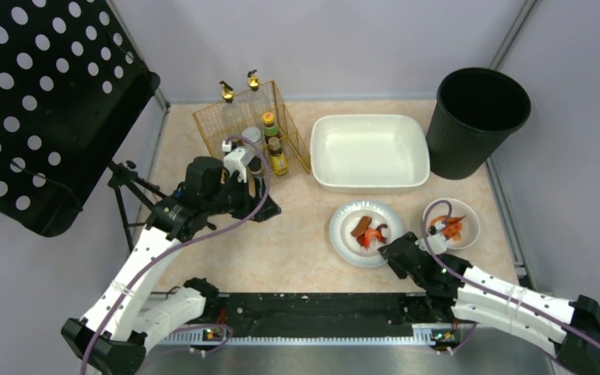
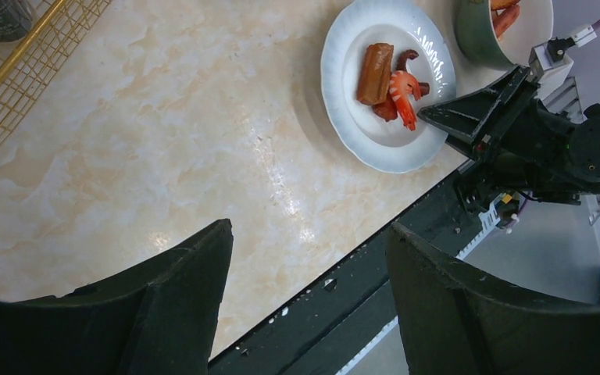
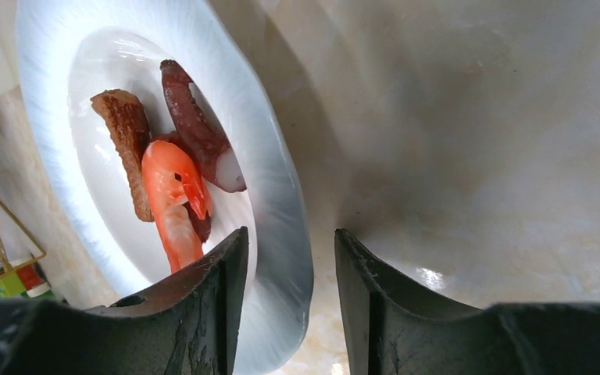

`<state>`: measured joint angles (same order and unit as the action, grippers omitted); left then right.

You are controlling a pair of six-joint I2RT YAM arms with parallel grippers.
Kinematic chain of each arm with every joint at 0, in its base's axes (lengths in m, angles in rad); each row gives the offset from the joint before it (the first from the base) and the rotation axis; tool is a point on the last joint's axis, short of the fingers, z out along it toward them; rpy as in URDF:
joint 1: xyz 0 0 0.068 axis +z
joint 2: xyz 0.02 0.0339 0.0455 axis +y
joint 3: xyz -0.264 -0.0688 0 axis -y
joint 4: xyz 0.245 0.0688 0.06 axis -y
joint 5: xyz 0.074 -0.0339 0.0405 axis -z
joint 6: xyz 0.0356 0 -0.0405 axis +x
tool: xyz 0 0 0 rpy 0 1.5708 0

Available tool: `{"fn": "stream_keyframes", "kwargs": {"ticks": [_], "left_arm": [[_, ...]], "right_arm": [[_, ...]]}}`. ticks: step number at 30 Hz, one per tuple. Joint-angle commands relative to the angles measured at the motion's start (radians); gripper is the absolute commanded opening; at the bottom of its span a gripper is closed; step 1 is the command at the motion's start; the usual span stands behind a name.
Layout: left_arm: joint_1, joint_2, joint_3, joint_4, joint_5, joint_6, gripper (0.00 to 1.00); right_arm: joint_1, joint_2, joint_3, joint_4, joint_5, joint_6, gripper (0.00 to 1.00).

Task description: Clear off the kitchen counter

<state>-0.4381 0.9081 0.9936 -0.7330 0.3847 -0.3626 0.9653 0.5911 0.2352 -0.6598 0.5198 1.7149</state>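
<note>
The kitchen counter (image 1: 297,250) is pale marble. On it sits a white plate (image 1: 342,223) holding a shrimp, a brown slice and a dark sausage piece (image 1: 369,231). My right gripper (image 1: 391,251) is at the plate's near right edge. In the right wrist view the gripper (image 3: 291,233) straddles the plate rim (image 3: 281,203), one finger over the plate and one outside, with a gap left beside the rim. A small bowl (image 1: 469,223) with orange food stands right of the plate. My left gripper (image 1: 269,209) hovers open over bare counter (image 2: 164,133), holding nothing (image 2: 308,230).
A white tub (image 1: 371,183) stands behind the plate, a black bin (image 1: 480,117) at back right. A gold wire rack (image 1: 211,125) with several bottles stands at back left. A black perforated panel (image 1: 39,109) on a tripod stands left. A black rail (image 1: 312,308) lines the near edge.
</note>
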Motion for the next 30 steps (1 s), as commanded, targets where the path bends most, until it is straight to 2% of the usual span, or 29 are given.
{"fn": "stream_keyframes", "kwargs": {"ticks": [1,2,6,10,21,30], "left_arm": [[-0.008,0.005,0.0,0.023,-0.016,0.02,0.77],[-0.009,0.007,0.0,0.023,-0.018,0.021,0.77],[-0.013,0.01,0.0,0.018,-0.026,0.022,0.77],[-0.017,0.013,-0.003,0.018,-0.035,0.024,0.77],[-0.027,0.03,0.003,0.016,-0.059,0.031,0.77],[-0.034,0.058,0.01,0.014,-0.086,0.034,0.77]], "right_arm": [[-0.005,0.046,-0.024,0.108,0.04,0.016,0.43],[-0.005,0.054,-0.032,0.126,0.041,0.018,0.42],[-0.004,0.066,-0.056,0.164,0.042,0.022,0.26],[-0.005,0.047,-0.062,0.159,0.043,0.02,0.01],[-0.003,-0.021,-0.019,0.078,0.082,-0.012,0.0],[-0.004,-0.139,0.05,0.049,0.13,-0.128,0.0]]}}
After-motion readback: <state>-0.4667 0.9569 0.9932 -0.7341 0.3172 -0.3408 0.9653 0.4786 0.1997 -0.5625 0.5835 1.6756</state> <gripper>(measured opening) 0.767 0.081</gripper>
